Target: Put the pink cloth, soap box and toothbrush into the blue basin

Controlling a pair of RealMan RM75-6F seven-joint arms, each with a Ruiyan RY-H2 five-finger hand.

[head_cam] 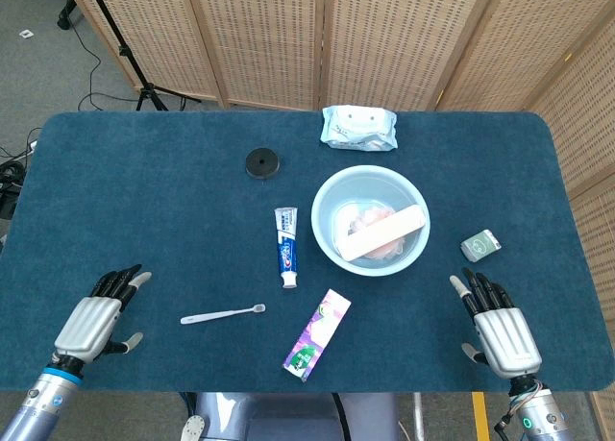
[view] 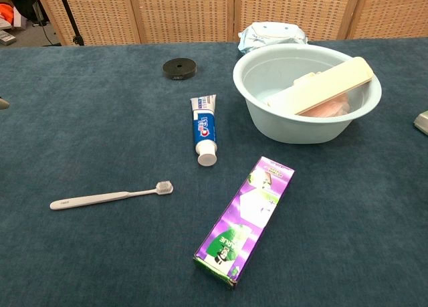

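Note:
The blue basin [head_cam: 329,203] [view: 264,110] holds the cream soap box [head_cam: 385,232] [view: 329,85], which leans across it over the pink cloth [head_cam: 370,216] [view: 332,109]. The white toothbrush [head_cam: 222,314] [view: 110,196] lies flat on the table, left of the basin. My left hand [head_cam: 96,319] hovers open at the front left, a hand's width left of the toothbrush handle. My right hand [head_cam: 499,328] is open at the front right, holding nothing. In the chest view only a sliver of a fingertip shows at the left edge.
A toothpaste tube [head_cam: 286,245] [view: 204,130] lies left of the basin. A purple box [head_cam: 318,333] [view: 245,217] sits in front. A black disc [head_cam: 261,162] [view: 179,68], a wipes pack [head_cam: 358,127] [view: 273,34] and a small green-grey item [head_cam: 480,245] are on the blue table [head_cam: 144,220].

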